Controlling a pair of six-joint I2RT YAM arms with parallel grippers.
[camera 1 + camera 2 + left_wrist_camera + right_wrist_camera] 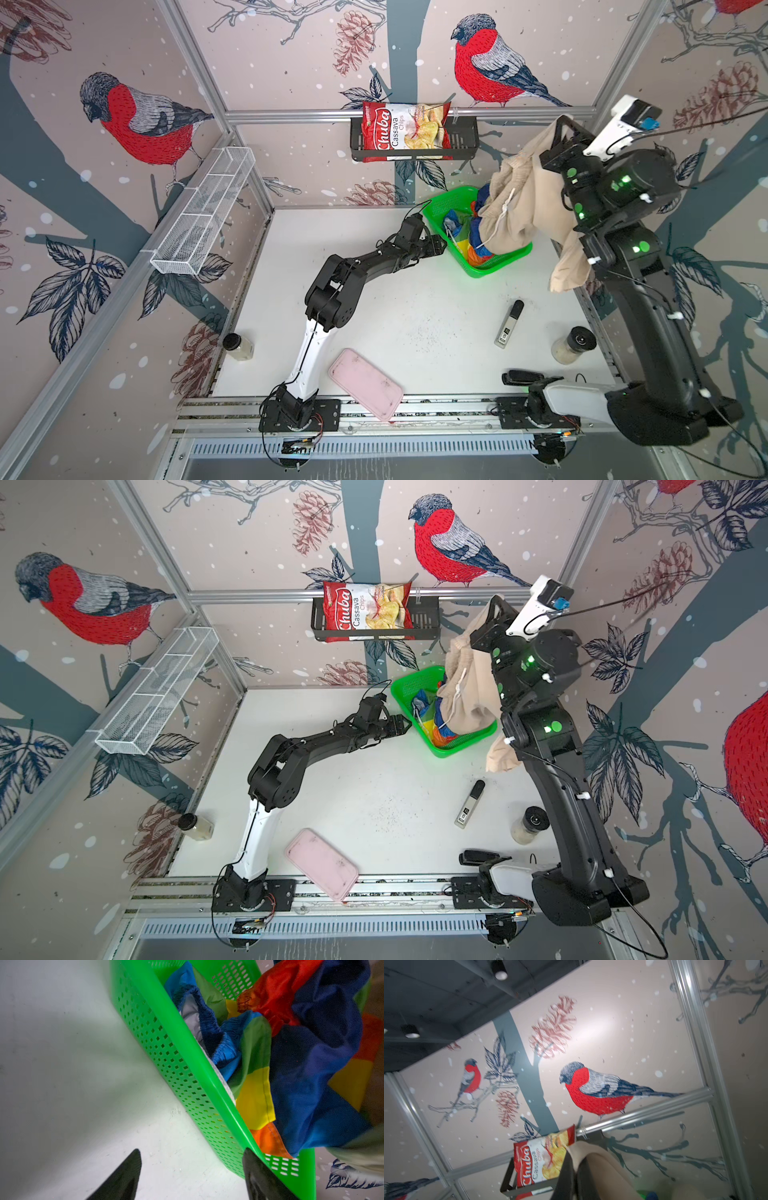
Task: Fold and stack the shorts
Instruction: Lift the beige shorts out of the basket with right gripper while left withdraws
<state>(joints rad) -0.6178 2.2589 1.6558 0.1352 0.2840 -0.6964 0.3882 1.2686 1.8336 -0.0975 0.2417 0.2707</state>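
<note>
Low centre of both top views: the desk (415,316), white surface, and in my judgement the place to lay cloth out.

Mid-frame: the left pincer (441,244) sits low, jaws spread, grasping nothing, just beside the outer wall of the green basket (490,271). In the left wrist view one fingertip (255,1163) overlaps the basket's corner. Whether they touch, cannot tell.

Inside the basket: the striped shorts (311,1053) are bunched, with no readable long axis, partly under beige cloth.

Above the basket: the beige shorts (515,208) hang lifted, with the white drawstring (503,212) dangling. The long axis runs from upper right of frame down-left to the basket. One leg hangs behind the right arm (615,249) and ends right of the basket.

Upper right, farthest: the right pincer (559,124) is clenched on a fold of the beige shorts. The right wrist view shows cloth nipped between the fingers.

Judgement: the hanging lower end lies up-right of the left pincer, across the basket, and the left arm is the nearer one to take it. The beige pair needs carrying toward lower frame before spreading. The striped pair may snag and ride along.
</note>
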